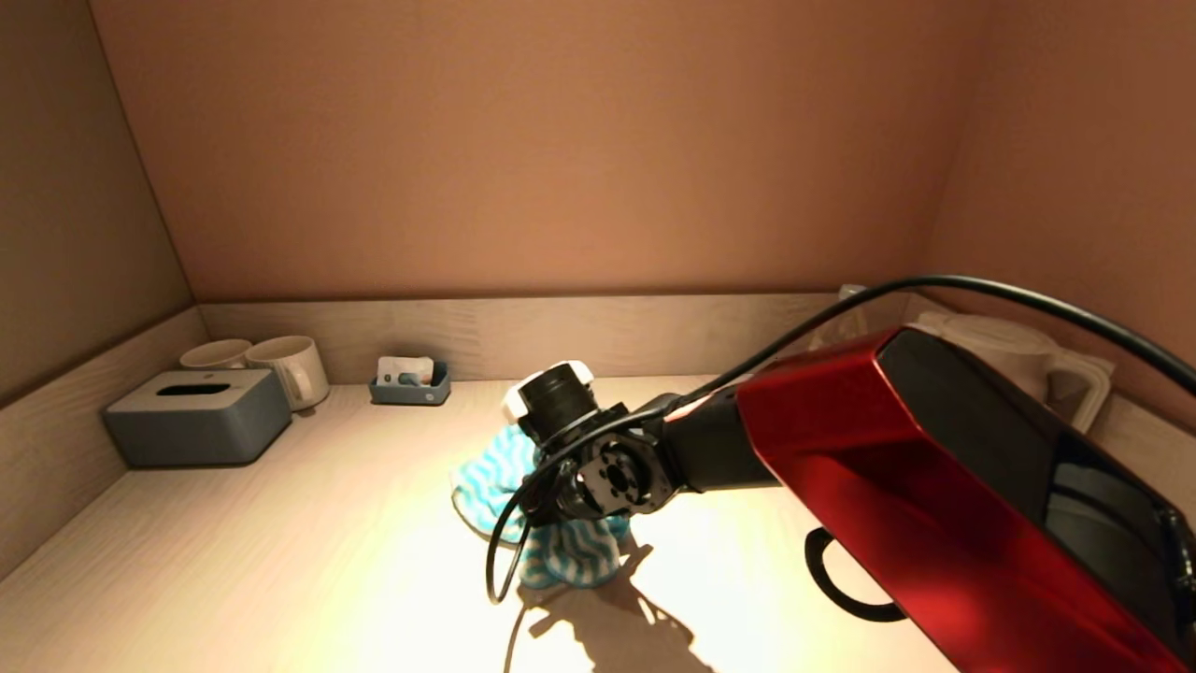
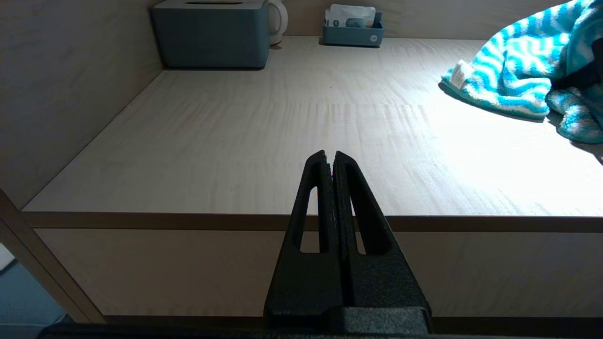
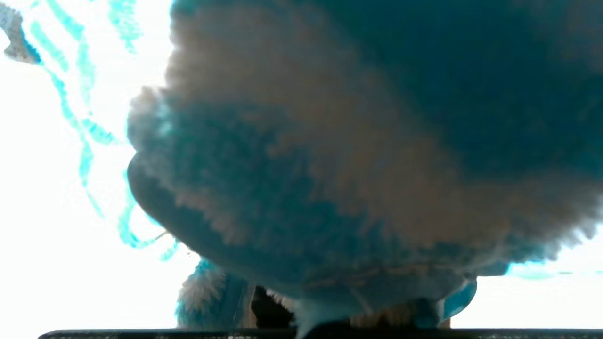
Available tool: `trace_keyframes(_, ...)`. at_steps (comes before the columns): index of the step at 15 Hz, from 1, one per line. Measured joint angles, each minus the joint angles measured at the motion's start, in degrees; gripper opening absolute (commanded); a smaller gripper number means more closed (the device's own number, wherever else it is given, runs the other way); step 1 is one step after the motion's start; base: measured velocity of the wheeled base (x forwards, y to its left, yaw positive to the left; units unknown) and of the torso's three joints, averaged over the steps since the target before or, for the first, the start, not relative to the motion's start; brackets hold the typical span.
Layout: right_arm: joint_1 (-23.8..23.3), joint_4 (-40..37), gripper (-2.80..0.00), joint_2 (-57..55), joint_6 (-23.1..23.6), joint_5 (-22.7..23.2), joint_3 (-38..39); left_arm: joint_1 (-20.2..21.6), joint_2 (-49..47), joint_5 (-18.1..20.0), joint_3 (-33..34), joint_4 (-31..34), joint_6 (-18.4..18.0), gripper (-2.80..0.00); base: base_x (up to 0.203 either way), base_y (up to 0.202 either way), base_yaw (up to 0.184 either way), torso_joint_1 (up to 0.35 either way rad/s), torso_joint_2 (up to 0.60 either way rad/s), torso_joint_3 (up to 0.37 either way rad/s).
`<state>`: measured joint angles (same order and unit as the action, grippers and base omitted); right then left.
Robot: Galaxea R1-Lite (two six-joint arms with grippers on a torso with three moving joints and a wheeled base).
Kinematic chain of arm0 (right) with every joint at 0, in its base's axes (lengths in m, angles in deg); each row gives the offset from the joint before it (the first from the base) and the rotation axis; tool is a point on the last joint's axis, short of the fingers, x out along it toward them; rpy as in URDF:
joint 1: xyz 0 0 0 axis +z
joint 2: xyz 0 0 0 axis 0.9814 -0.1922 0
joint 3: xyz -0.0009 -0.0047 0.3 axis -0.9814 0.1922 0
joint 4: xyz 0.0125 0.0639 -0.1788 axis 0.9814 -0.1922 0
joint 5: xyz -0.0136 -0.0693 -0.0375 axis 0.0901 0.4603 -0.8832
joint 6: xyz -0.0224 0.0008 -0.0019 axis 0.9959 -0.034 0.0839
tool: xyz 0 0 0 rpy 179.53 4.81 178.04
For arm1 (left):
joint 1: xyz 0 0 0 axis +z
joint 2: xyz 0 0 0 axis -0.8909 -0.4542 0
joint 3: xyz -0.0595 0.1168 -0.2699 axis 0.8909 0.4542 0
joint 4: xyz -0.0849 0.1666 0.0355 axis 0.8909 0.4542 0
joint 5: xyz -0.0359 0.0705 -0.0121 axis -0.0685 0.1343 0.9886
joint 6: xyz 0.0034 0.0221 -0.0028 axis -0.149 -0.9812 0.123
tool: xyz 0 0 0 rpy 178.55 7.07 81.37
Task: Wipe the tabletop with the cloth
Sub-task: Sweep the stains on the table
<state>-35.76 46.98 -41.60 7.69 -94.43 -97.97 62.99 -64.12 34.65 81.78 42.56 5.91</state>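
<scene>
A blue-and-white zigzag cloth [image 1: 486, 481] lies bunched on the light wooden tabletop [image 1: 280, 561], near the middle. My right arm reaches in from the right, and its gripper [image 1: 561, 512] points down into the cloth and is shut on it. The fingers are buried in the folds. In the right wrist view the cloth [image 3: 330, 165] fills almost the whole picture and hides the jaws. The left wrist view shows the cloth [image 2: 509, 70] raised where the right gripper holds it. My left gripper [image 2: 330, 157] is shut and empty, parked low in front of the table's front edge.
A grey tissue box [image 1: 198, 416] and two white mugs [image 1: 290, 369] stand at the back left. A small grey tray [image 1: 409, 381] with sachets sits against the back wall. A white kettle [image 1: 1009, 355] is at the back right. Walls close in three sides.
</scene>
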Motion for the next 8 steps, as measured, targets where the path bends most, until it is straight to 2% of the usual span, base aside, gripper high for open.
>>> trace_keyframes(4, 5.16, 0.16, -2.8, 1.51, -0.56, -0.04, 2.89, 0.0, 0.0, -0.02, 0.0, -0.03, 0.02, -2.8, 0.0, 0.0, 0.0, 0.0, 0.0, 0.0)
trace_keyframes(8, 8.71, 0.49, -2.8, 7.02, -0.74, -0.13, 11.87, 0.0, 0.0, -0.04, 0.0, 0.02, 0.0, -2.8, 0.0, 0.0, 0.0, 0.0, 0.0, 0.0)
